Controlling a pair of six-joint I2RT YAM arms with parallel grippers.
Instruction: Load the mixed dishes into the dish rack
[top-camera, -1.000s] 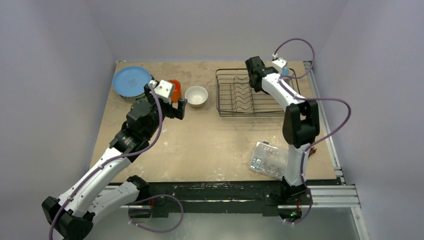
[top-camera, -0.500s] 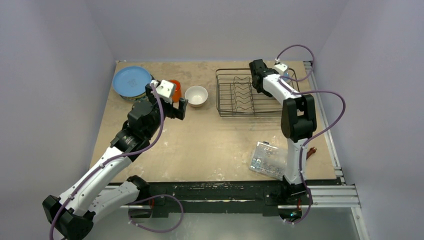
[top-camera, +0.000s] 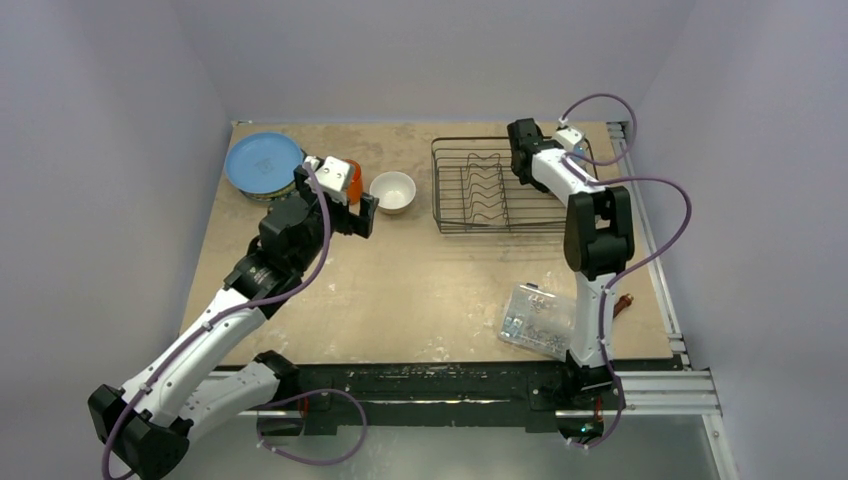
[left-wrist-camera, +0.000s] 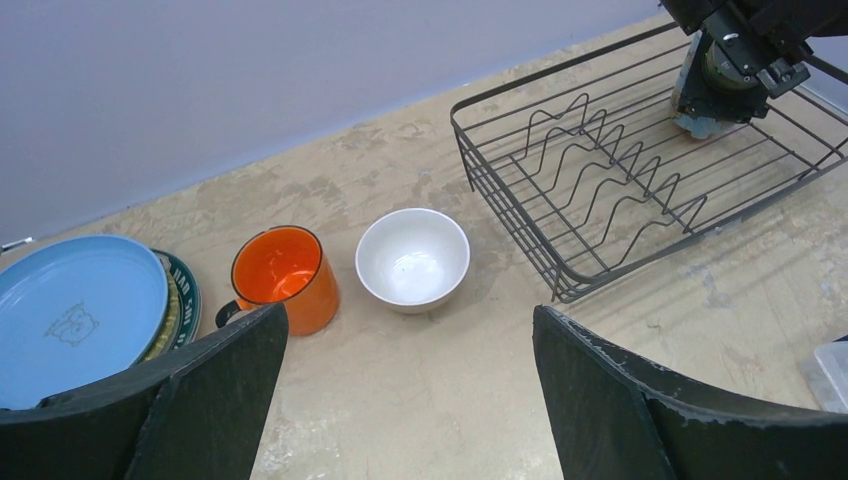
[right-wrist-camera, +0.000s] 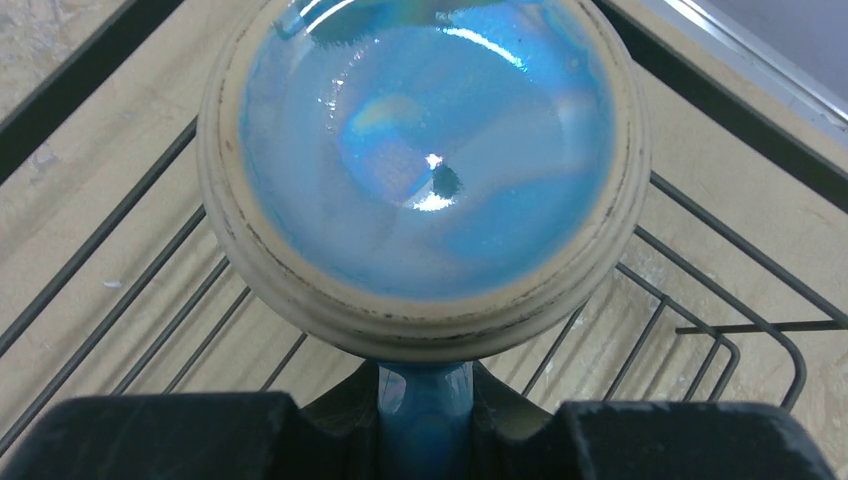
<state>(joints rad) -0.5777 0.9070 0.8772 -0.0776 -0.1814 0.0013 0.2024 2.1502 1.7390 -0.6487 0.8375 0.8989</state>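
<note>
Pinching light-blue mug (right-wrist-camera: 425, 170) by handle, our right gripper (right-wrist-camera: 425, 425) holds it upside down at dish rack (left-wrist-camera: 505, 212) far right end. Our left gripper (left-wrist-camera: 408, 325) spread wide, above table near orange cup (left-wrist-camera: 285, 280), white bowl (left-wrist-camera: 412, 258).

light-blue mug (right-wrist-camera: 420, 170) glossy glazed ceramic (cream base rim scuffed); dish rack (left-wrist-camera: 503, 200) black wire; table (left-wrist-camera: 430, 400) rough matt wood.
</note>
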